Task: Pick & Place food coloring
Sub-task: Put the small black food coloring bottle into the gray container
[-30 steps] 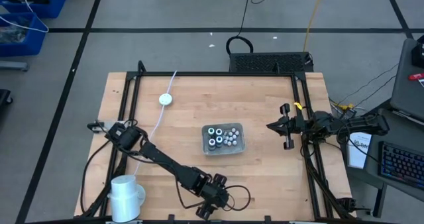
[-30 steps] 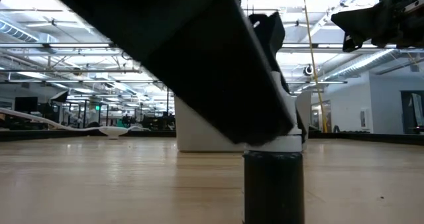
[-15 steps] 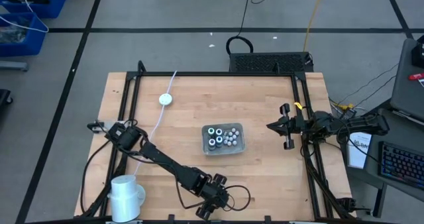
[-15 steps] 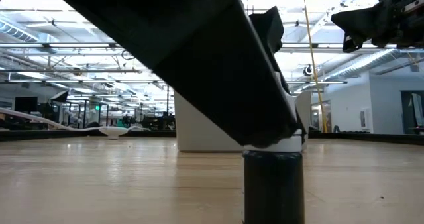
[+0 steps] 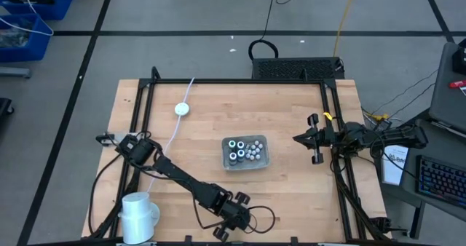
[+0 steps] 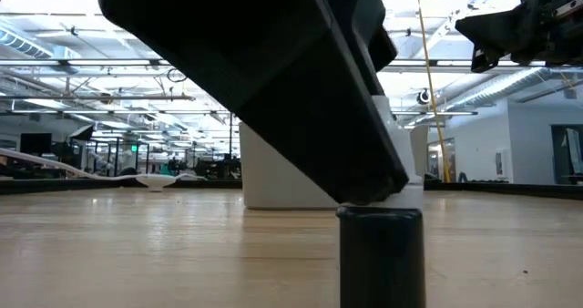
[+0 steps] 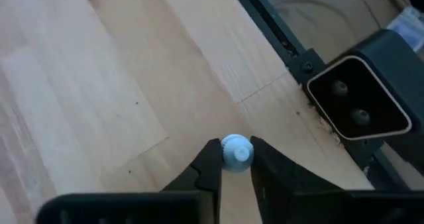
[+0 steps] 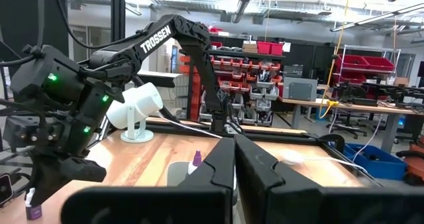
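Note:
One food coloring bottle (image 6: 381,253), dark-bodied with a pale top (image 7: 236,151), stands upright at the table's near edge. My left gripper (image 7: 235,159) reaches down over it and is shut on its top; in the high view the gripper (image 5: 227,230) hides the bottle. The grey tray (image 5: 263,159) at mid-table holds several more small bottles (image 5: 243,150). My right gripper (image 5: 314,148) waits, shut on nothing, by the table's right edge, with its fingers (image 8: 225,164) showing together in its wrist view. My left gripper pinches the bottle's pale round top (image 7: 237,144) between its two fingertips, one on each side. The fingers come from above, slanting down toward the near edge. The bottle stays upright below them; its foot lies below the low view's edge.
A white cylinder on a stand (image 5: 138,213) sits at the near left corner. A white round puck (image 5: 181,109) with a cable lies at the far left. A black metal frame (image 5: 240,83) rims the table, and a black box (image 7: 358,98) is fixed to the rail close to the bottle.
My left gripper has closed its fingers onto the bottle's pale top. In the low view the dark finger has shifted against the top, and the bottle has been nudged slightly sideways while staying upright.

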Motion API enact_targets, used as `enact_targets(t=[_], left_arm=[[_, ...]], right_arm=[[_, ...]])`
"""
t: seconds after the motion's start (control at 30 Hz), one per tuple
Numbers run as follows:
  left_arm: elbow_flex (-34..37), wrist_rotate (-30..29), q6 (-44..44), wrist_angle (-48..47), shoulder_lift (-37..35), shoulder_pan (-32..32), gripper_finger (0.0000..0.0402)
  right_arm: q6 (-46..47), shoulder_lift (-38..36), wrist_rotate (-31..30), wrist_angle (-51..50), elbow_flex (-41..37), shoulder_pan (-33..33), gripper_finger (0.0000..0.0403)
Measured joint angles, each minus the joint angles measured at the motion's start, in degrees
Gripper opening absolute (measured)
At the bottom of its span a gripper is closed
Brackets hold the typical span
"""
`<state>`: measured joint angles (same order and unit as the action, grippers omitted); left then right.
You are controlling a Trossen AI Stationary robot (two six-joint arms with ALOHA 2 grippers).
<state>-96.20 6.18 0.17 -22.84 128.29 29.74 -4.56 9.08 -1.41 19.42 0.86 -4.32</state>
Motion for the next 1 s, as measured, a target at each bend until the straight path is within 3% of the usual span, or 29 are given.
enact_targets(t=[0.3, 0.6, 0.73, 1.0], left_arm=[[0.0, -2.4, 6.2, -5.8, -6.1, -0.4, 0.0055], [2.2, -9.7, 8.2, -19.4, -23.7, -2.5, 0.0055], [13.1, -11.0, 8.9, -12.9, -35.6, -4.7, 0.0055], [46.7, -10.9, 9.0, 15.3, -60.2, -13.5, 0.0055]], right_arm=[[0.0, 0.0, 0.1, -0.1, 0.0, 0.0, 0.0004], [2.5, 0.0, 0.3, 0.2, 0.0, 0.0, 0.0004], [3.5, 0.0, 1.8, 1.5, 0.0, 0.0, 0.0004], [4.7, 0.0, 1.7, 2.2, 0.0, -0.1, 0.0004]])
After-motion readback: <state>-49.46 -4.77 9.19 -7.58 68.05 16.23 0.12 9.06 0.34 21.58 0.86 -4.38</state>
